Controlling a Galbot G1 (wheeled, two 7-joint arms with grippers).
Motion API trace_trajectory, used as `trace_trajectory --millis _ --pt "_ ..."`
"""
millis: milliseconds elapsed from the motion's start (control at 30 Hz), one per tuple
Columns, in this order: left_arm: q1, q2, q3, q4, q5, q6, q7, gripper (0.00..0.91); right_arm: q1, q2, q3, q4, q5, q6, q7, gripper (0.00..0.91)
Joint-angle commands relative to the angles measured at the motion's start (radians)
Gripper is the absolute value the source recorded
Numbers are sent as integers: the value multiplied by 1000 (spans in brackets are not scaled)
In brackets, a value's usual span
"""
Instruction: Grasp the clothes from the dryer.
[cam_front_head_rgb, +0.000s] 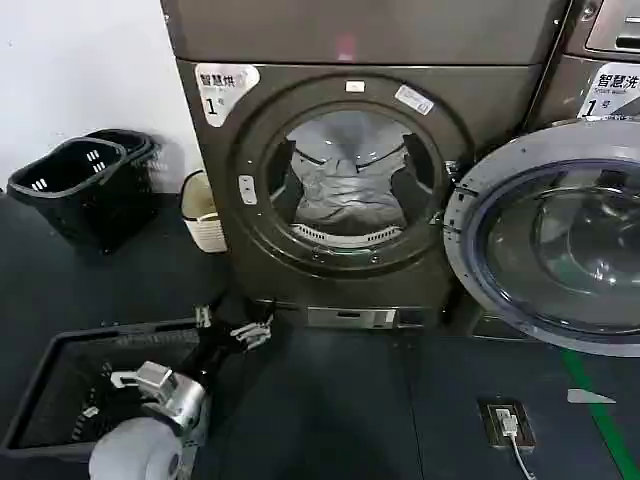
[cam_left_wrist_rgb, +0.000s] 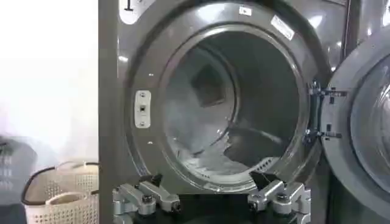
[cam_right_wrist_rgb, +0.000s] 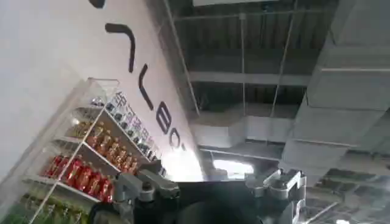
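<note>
The dryer (cam_front_head_rgb: 350, 180) is the landmark here. Far to its left, two black baskets (cam_front_head_rgb: 80, 185) stand by the white wall. Just left of the dryer sits a pale woven basket (cam_front_head_rgb: 203, 212), touching its side. Low and left of the dryer, a black crate (cam_front_head_rgb: 90, 385) lies on the dark floor (cam_front_head_rgb: 340, 400).

The left claw (cam_front_head_rgb: 236, 328) hangs over the far edge of that crate, just in front of the dryer's bottom left corner. Its two fingers are spread wide with nothing between them. From the left wrist, the left claw (cam_left_wrist_rgb: 210, 198) faces the round hole, and the way in is open.

A white sticker (cam_front_head_rgb: 222, 88) on the dryer's top left corner has Chinese writing and a "1". A small pink light (cam_front_head_rgb: 345, 48) glows above the hole. The clothes (cam_front_head_rgb: 345, 195) lie crumpled inside the drum, at the back and bottom.

The round door (cam_front_head_rgb: 550, 240) swings open to the right of the dryer. Behind it, another machine (cam_front_head_rgb: 600, 60) wears a sticker (cam_front_head_rgb: 612, 90) with a "1" too.

The right claw (cam_right_wrist_rgb: 210, 185) points up at a ceiling, its fingers wide apart and empty. Big dark letters (cam_right_wrist_rgb: 143, 85) run across a white wall there, but I cannot read them.
</note>
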Motion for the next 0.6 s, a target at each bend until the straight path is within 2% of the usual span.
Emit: trace_trajectory --millis 33,133,200,600 --pt "9 -1 -1 -10 -7 9 -10 907 2 -1 -6 1 25 10 -3 907" --pt "14 -2 7 -4 31 15 1 907 13 -15 -6 -11 17 24 51 907" --pt "15 -7 12 6 53 5 9 907 14 -29 -6 -20 36 27 67 907" --pt "21 -26 30 4 95 11 -9 907 2 -34 4 -29 33 22 62 907"
